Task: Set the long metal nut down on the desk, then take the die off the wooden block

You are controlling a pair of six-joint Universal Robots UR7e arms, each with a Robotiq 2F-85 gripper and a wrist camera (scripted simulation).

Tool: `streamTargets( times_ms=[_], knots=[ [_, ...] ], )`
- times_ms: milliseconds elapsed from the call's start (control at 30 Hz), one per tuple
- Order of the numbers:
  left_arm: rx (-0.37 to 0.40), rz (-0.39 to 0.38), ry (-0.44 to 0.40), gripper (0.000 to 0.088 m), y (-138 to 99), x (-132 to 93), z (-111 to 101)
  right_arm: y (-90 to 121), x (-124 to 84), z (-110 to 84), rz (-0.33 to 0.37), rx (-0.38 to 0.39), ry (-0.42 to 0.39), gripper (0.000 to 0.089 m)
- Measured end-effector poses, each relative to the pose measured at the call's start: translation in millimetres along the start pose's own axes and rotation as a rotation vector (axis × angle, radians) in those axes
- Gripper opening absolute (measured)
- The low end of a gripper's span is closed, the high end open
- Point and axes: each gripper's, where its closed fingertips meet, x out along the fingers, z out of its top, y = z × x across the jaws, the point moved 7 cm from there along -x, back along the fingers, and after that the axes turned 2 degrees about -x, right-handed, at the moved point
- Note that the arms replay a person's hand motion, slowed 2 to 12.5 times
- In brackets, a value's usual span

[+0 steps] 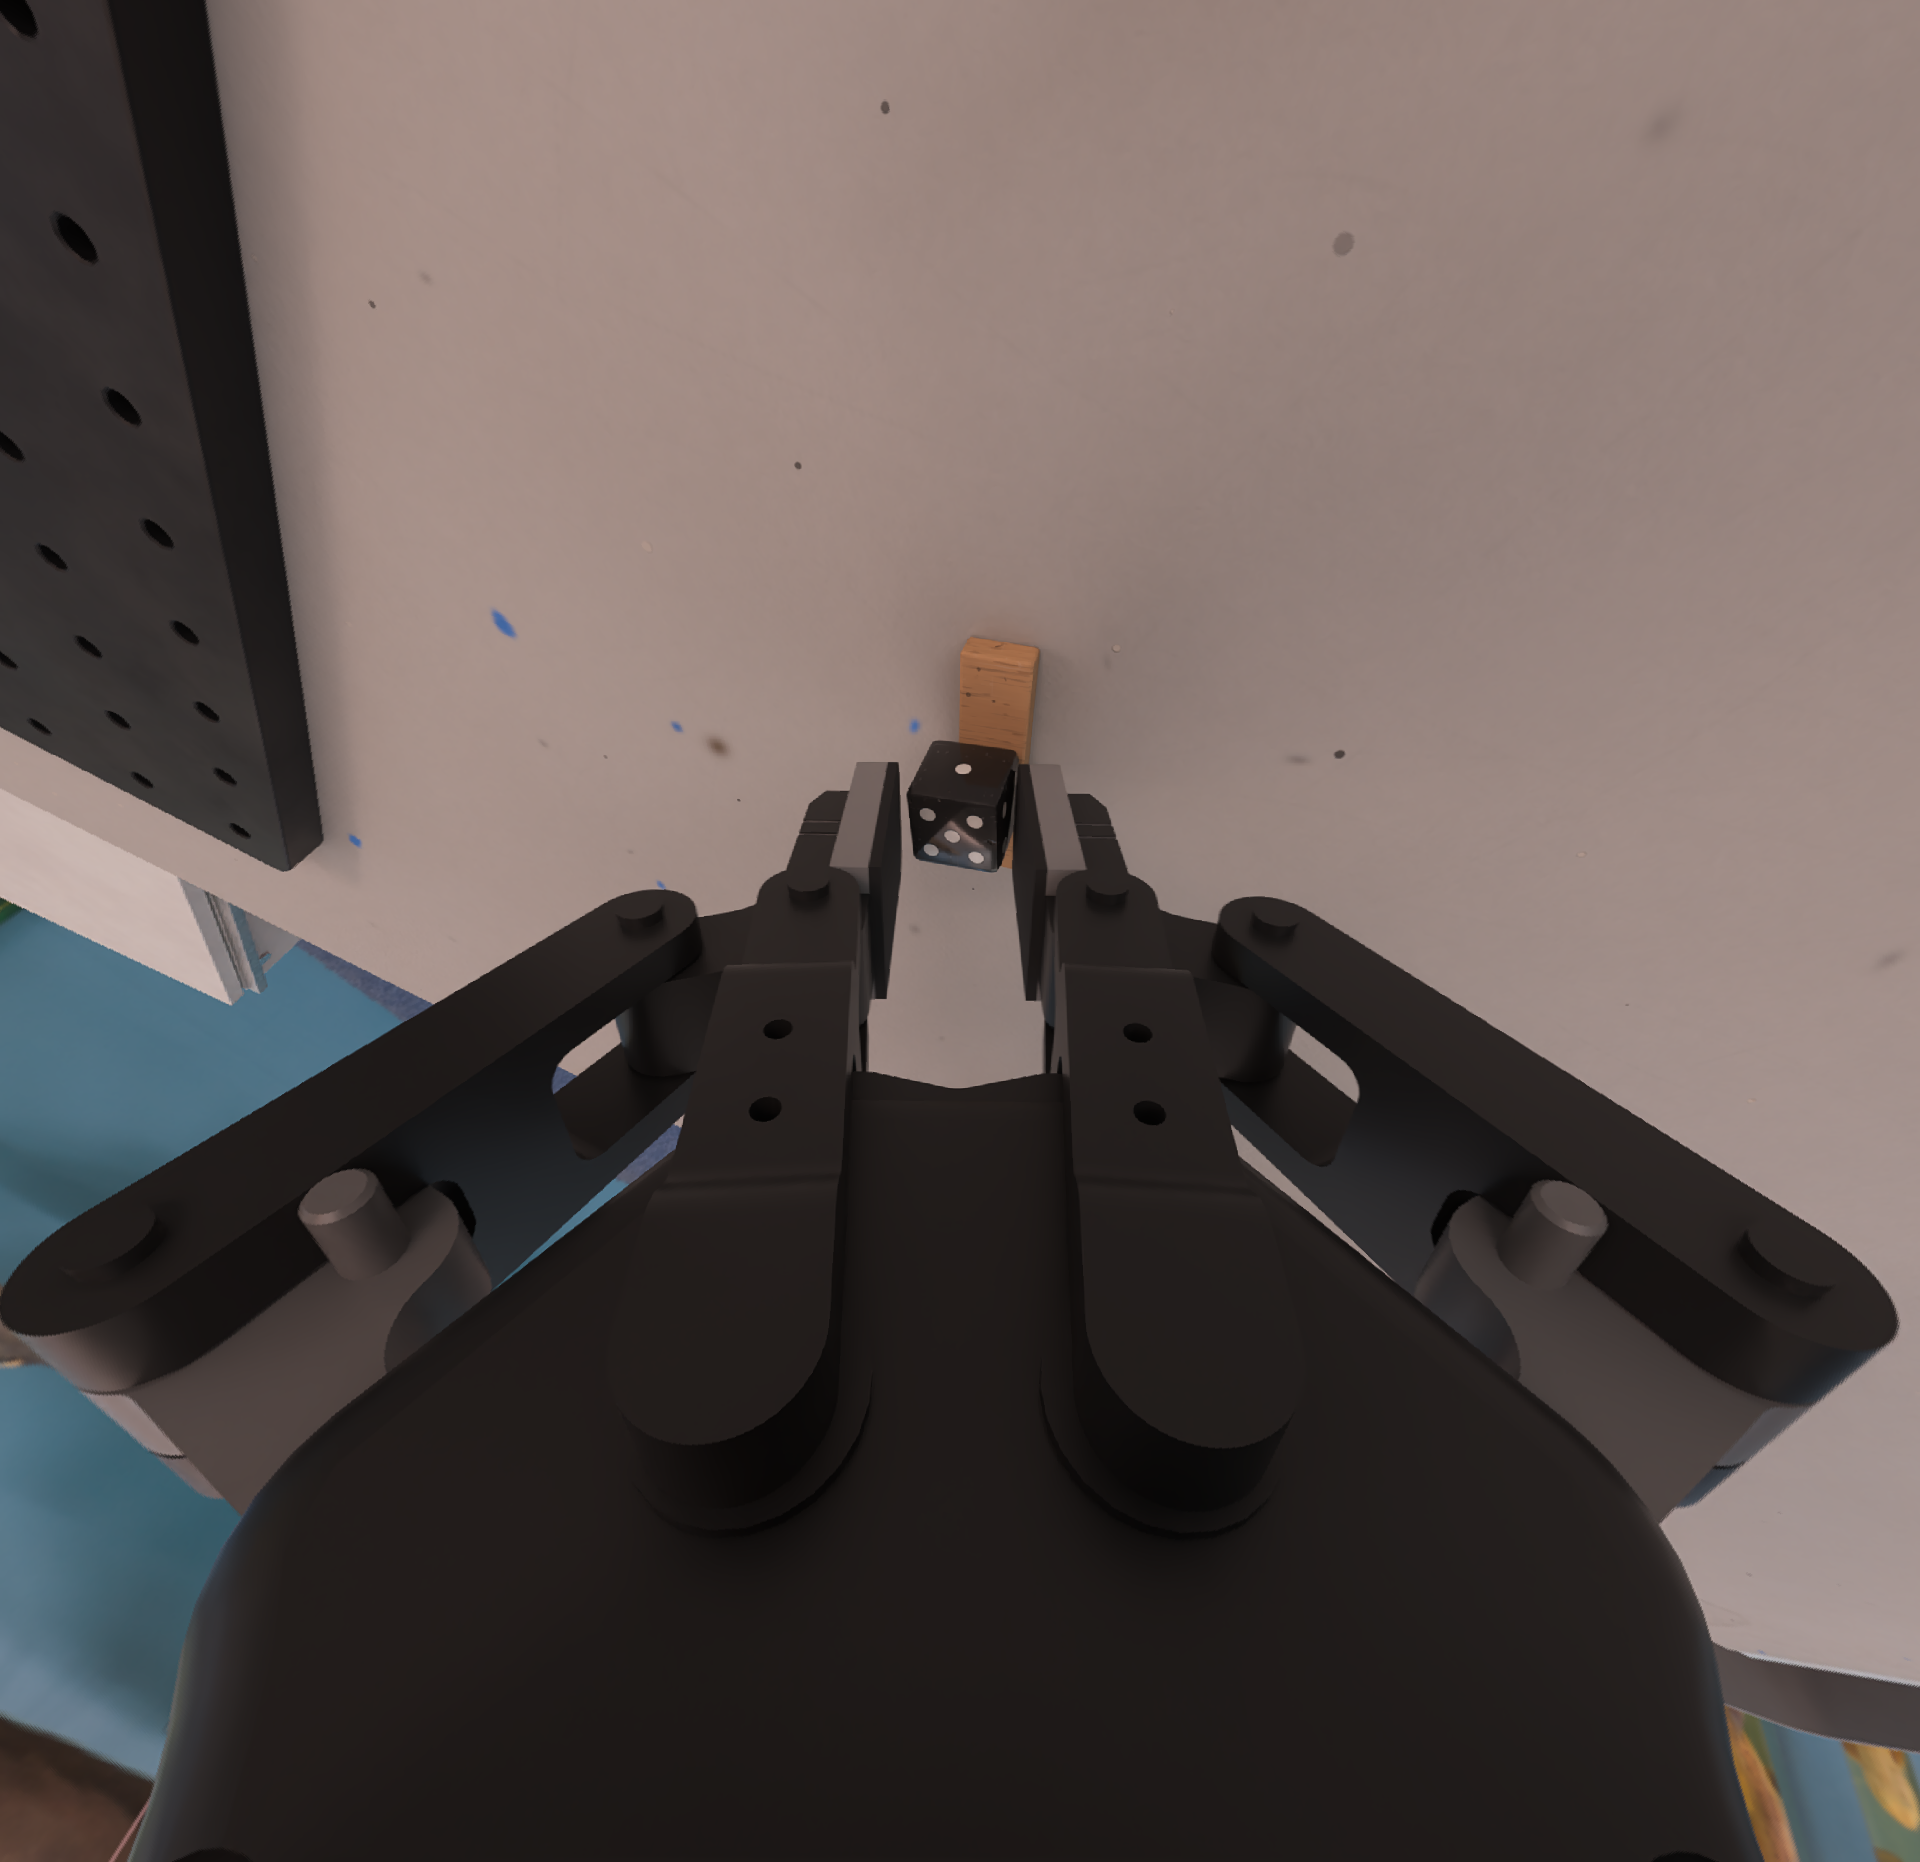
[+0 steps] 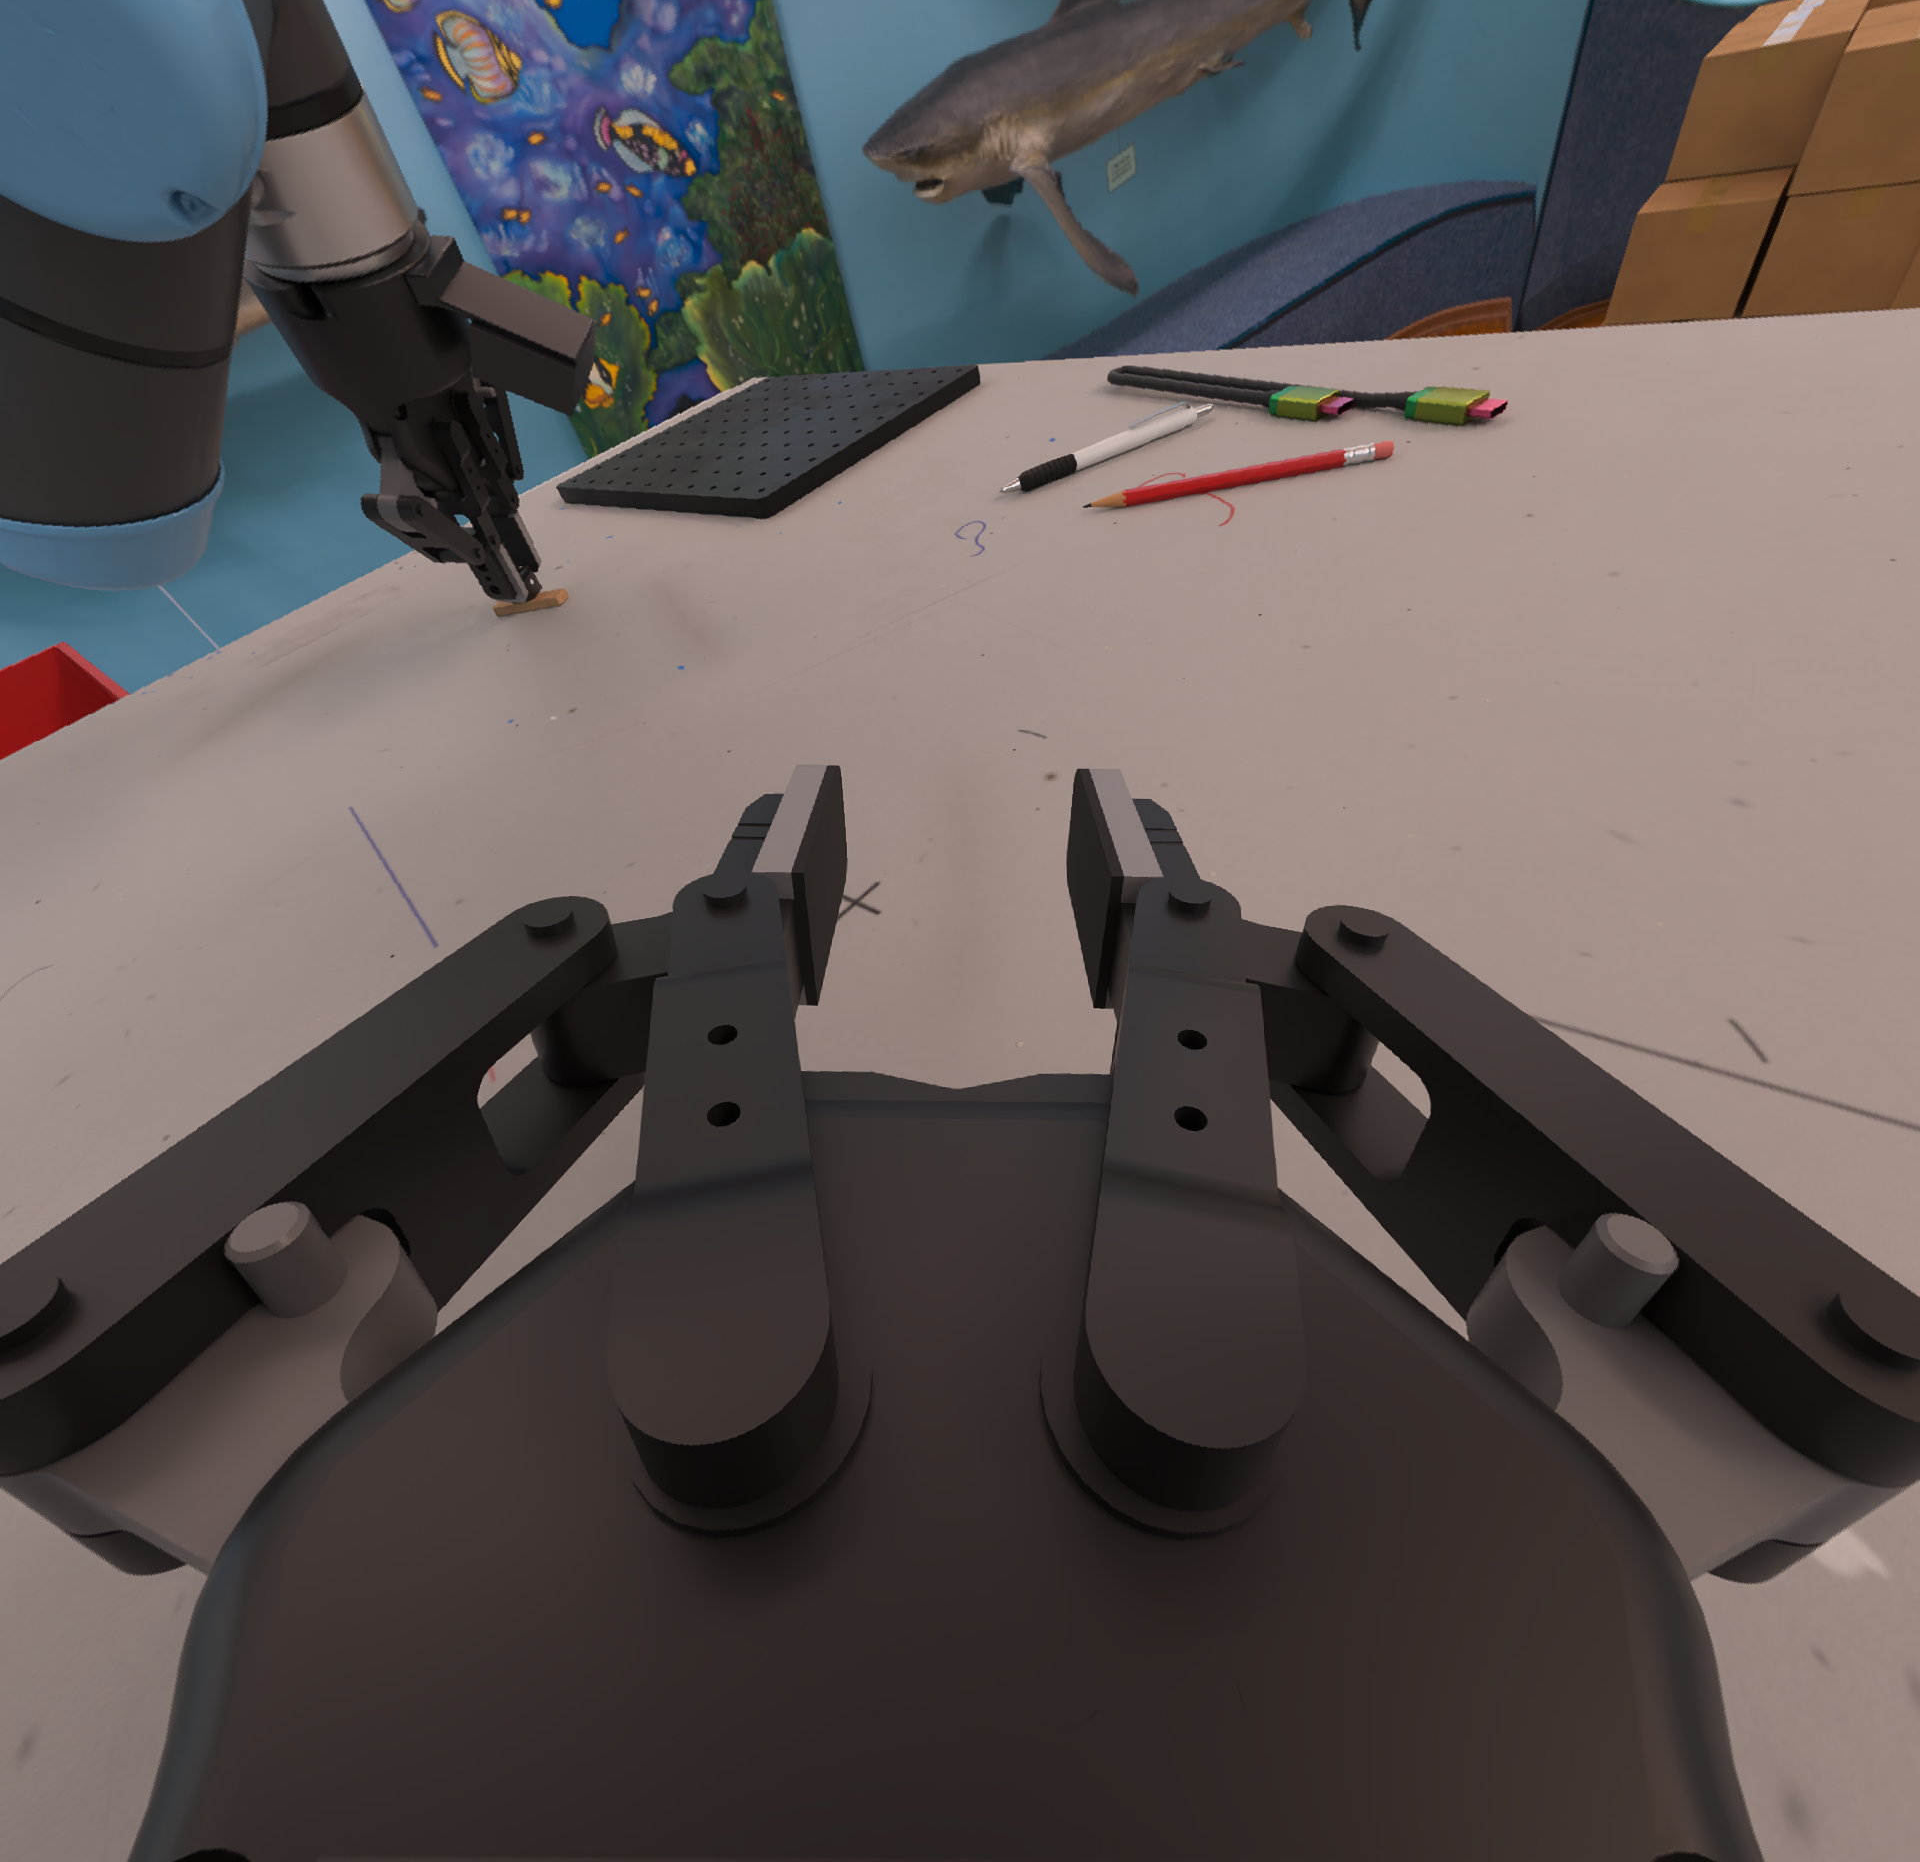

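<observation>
Your left gripper [image 1: 957, 820] is down at the wooden block [image 1: 998, 692], jaws narrowed around the black die [image 1: 960, 806], one finger on each side. A thin gap shows on both sides of the die, so you cannot tell whether the pads are touching it yet. The die sits on the near end of the block, and the block lies flat on the worktop [image 1: 1351, 462], close to the edge where the black pegboard [image 1: 125, 410] lies.

From the right wrist view you see the same thing from afar: the left gripper [image 2: 514, 576] stands on the block [image 2: 532, 603] near the worktop's left edge, and the die is hidden behind its fingers.

Your right gripper [image 2: 956, 846] hangs above bare worktop [image 2: 1455, 721], jaws wide apart with nothing between them. The long nut appears in neither view.

Toward the far edge lie the pegboard [image 2: 774, 441], a white pen [image 2: 1107, 448], a red pencil [image 2: 1242, 475] and a black cable [image 2: 1309, 396] with green and pink ends. A red bin [image 2: 47, 690] shows beyond the left edge.
</observation>
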Motion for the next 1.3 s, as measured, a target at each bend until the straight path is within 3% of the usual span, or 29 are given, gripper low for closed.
streamTargets(
  times_ms=[1300],
  knots=[
    [0.036,0.028,-0.012,0.0177,-4.5,-0.8,-2.3,0.5,-0.8,-0.4,0.01,-0.002,0.005,0.038]
  ],
)
